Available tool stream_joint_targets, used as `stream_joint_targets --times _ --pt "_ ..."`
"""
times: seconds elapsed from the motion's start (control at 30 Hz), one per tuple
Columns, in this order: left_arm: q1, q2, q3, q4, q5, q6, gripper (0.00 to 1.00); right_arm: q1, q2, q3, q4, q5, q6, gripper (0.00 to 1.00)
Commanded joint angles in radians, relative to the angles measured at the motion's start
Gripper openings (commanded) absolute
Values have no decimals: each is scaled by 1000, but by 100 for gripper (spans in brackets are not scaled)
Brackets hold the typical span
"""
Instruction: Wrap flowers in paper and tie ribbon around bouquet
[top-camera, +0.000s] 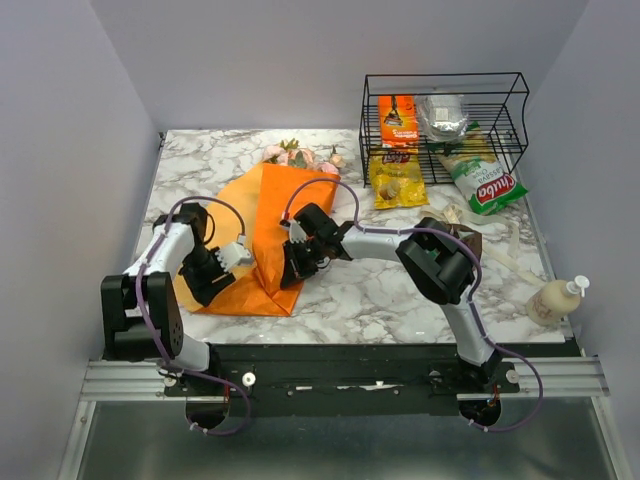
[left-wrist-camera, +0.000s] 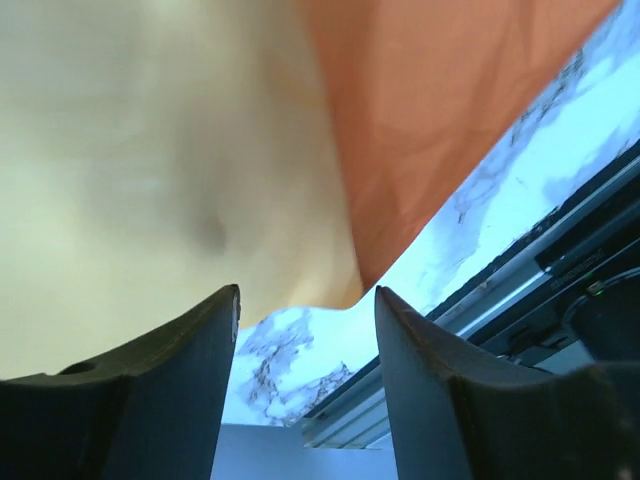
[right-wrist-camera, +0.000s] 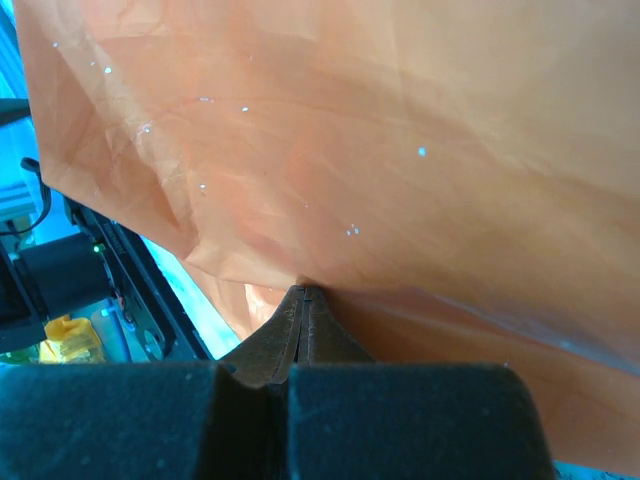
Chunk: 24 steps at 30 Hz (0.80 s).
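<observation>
Where folded lengthwise on the counter (top-camera: 380, 285), shows the paper (top-camera: 270, 215) covering the stems of the flowers (top-camera: 300, 156), pink and cream heads sticking out at the far end, near a wire basket (top-camera: 520, 100) of snack packets (top-camera: 397, 180). Has the left end effector (top-camera: 240, 256) at the paper's left flap, fingers (left-wrist-camera: 170, 380) apart, nothing between them. Has the right end effector (top-camera: 290, 268) at the fold on the paper's right side, fingers pressed together, tips touching the sheet; cannot tell whether any paper is pinched.
</observation>
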Motion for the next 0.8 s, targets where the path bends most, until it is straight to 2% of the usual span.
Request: stream_joint_targets --times 0.0,0.07,0.13,0.2,0.27,0.3,0.33,0.43,0.57,0.77 --pt "6 -66 151 -87 141 -121 71 -4 48 46 -66 57 -31 0" --pt "6 -74 231 -139 226 -158 74 -4 48 56 -73 52 -26 1" --pt "-7 -74 270 -149 386 -249 73 -2 48 69 -78 54 -21 1" --pt "-63 -75 287 -120 482 -323 68 -4 49 79 -81 51 -12 0" --pt "-183 -83 250 13 498 -493 56 -2 52 86 -84 45 0 1" --pt "-213 -87 229 73 497 -550 51 -2 54 87 -84 42 3 1" --pt "-234 -97 201 204 471 -639 42 -2 54 92 -84 36 6 0" --pt "-276 -69 103 392 356 -710 42 -4 52 93 -86 40 17 1" --pt "-276 49 92 436 218 -774 40 -7 42 92 -86 43 29 1" --pt "-274 153 71 473 195 -811 36 -16 23 93 -84 46 43 1"
